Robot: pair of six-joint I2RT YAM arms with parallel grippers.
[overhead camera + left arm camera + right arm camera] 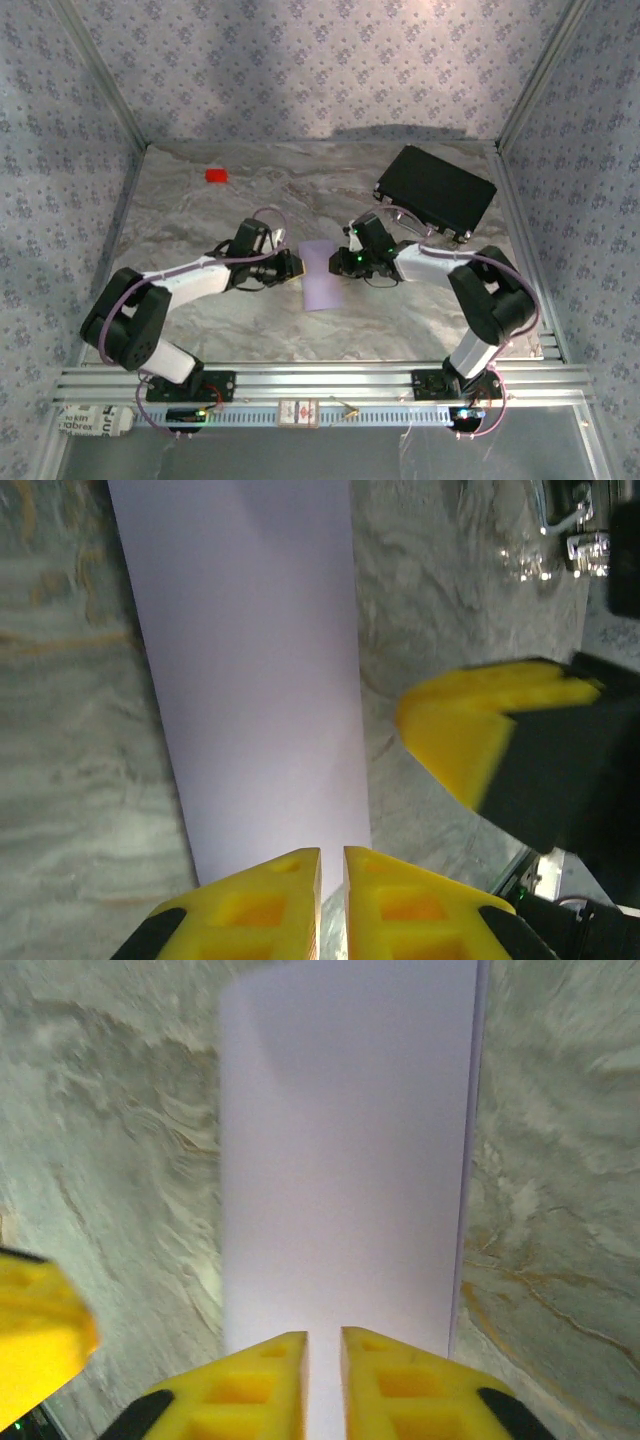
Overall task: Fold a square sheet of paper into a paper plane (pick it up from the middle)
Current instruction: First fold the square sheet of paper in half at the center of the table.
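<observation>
On the marble table [200, 300], both nearly-closed hands [332, 905] [323, 1385] hover over the paper [322, 272].

You have the paper [321, 274] lying flat on the marble table near the middle, between the two arms. It is pale lilac, thin and smooth, and it now reads as a narrow rectangle, longer than wide, not a square. In the right wrist view [340, 1160] a second edge peeks out along its right side, so it looks folded in half, the layers slightly offset
</observation>
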